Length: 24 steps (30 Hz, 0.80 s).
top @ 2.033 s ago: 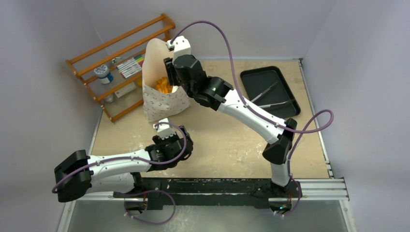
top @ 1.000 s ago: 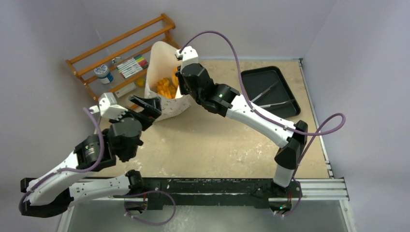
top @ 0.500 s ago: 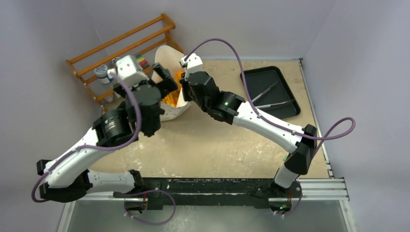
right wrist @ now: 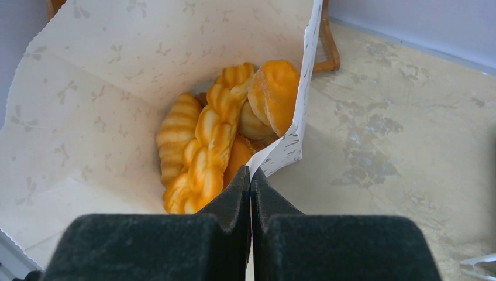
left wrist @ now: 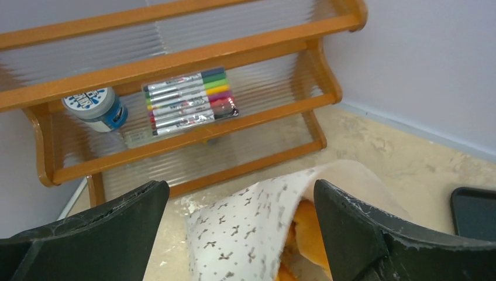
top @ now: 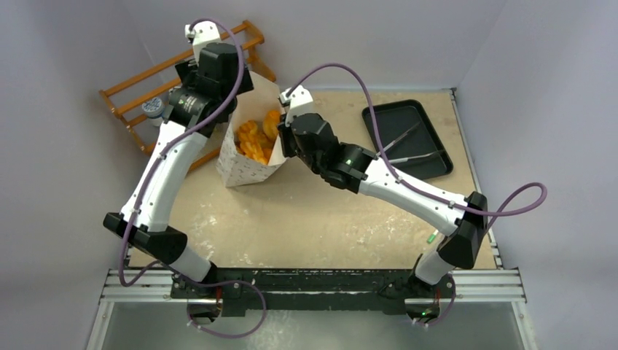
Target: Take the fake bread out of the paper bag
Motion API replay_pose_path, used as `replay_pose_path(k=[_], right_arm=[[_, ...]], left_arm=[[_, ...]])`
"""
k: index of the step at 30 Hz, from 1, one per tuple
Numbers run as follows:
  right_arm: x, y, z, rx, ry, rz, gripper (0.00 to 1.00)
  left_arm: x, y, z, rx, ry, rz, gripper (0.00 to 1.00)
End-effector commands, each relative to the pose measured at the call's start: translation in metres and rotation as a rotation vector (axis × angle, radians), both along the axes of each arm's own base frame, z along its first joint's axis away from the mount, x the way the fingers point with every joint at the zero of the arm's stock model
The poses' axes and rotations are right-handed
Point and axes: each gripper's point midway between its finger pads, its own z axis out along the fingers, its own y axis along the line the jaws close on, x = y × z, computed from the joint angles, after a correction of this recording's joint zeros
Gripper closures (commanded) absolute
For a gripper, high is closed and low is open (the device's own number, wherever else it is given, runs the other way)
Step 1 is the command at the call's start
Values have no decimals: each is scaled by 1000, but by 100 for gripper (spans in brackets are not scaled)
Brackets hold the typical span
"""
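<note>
Now the table point(top: 328, 211) is carrying a rack point(top: 131, 95) in its far left corner, with the bag point(top: 244, 169) standing just in front of it and a tray point(top: 379, 117) lying by the far right edge. The bag is gaping upward, and the bread point(top: 256, 138) is still sitting inside it, several orange pieces piled together and showing plainly. The right gripper point(right wrist: 250, 178) is staying clamped shut on the bag's right rim, holding the mouth open. The left gripper point(left wrist: 238, 187) is the one changing: a moment ago it was lying low near the front edge, and now it is hovering above the bag's far left side, jaws spread wide and holding nothing. That is putting it in place, I judge, for reaching down into the mouth for a first piece.
</note>
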Motion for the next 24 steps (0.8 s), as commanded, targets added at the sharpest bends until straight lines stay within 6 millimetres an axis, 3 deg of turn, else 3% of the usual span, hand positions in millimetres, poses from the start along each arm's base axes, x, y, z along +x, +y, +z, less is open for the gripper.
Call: replay_pose_path(k=[1, 3, 9, 14, 21, 24], right_arm=[[-11, -2, 34, 106, -41, 34, 100], [-11, -4, 29, 107, -29, 25, 100], [-11, -9, 26, 113, -26, 22, 100], [-8, -9, 24, 116, -24, 24, 100], [-9, -10, 26, 120, -26, 23, 100], [-8, -10, 25, 115, -26, 23, 100]], left_arm=[[-1, 7, 3, -72, 36, -125, 3], [-1, 9, 0, -114, 43, -155, 5], [-5, -18, -16, -210, 96, -317, 13], [-17, -34, -6, -267, 72, -411, 13], [-23, -28, -23, -227, 132, -401, 17], [-29, -28, -13, -243, 91, -415, 16]])
